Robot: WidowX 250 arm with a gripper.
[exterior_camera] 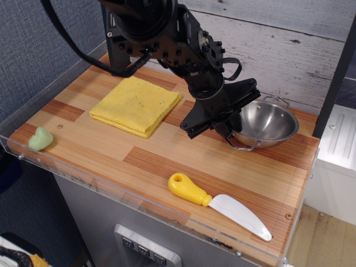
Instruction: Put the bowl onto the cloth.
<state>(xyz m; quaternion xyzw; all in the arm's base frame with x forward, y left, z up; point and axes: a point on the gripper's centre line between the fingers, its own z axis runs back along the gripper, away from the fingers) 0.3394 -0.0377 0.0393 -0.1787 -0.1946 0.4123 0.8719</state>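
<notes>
The bowl [264, 124] sits at the worktop's [167, 150] far right, tilted, its left rim clamped in the gripper [231, 129], whose fingers are closed on it. The cloth [137, 104] lies flat toward the far left, well apart from the bowl, with bare wood between them. A yellow-handled knife [218, 204] lies near the front edge, right of middle. A small green lump [40, 139] rests at the front left corner. The black arm [183, 50] reaches down from the far side, slanting rightward over the cloth's right corner.
</notes>
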